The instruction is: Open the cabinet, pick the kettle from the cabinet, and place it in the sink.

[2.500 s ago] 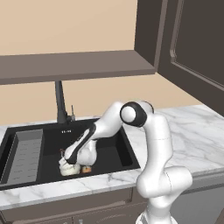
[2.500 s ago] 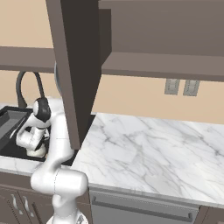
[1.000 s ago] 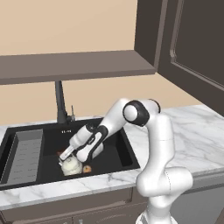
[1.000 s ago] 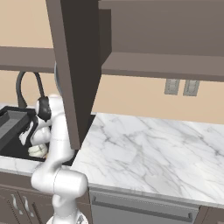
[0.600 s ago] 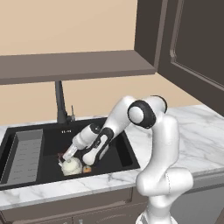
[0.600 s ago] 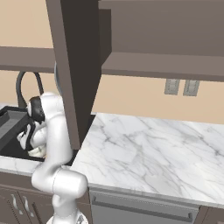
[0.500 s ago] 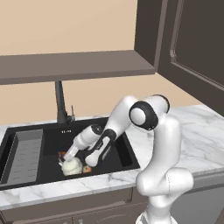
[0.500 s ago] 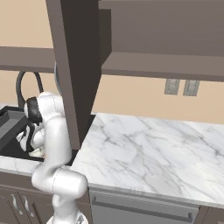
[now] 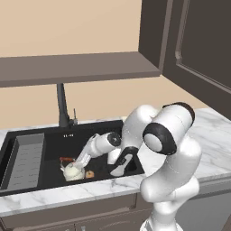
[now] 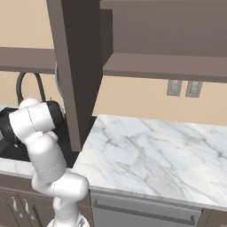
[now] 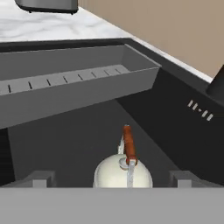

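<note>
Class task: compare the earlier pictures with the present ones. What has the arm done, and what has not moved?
The arm has drawn up and back, lifting the tool slightly off the kettle; its jaws stand open, one on each side of the kettle, gripping nothing. The kettle stays on the floor of the sink, and the cabinet door stays open.

Squat rounded cream-white kettle [image 11: 123, 173], reddish-orange arched handle. Large black rectangular sink basin [image 9: 101, 133], ribbed grey draining section [image 9: 27, 158]. White grey-veined marble counter [image 10: 146, 155]. Dark brown panelled wall cabinet [image 9: 194, 40].
</note>
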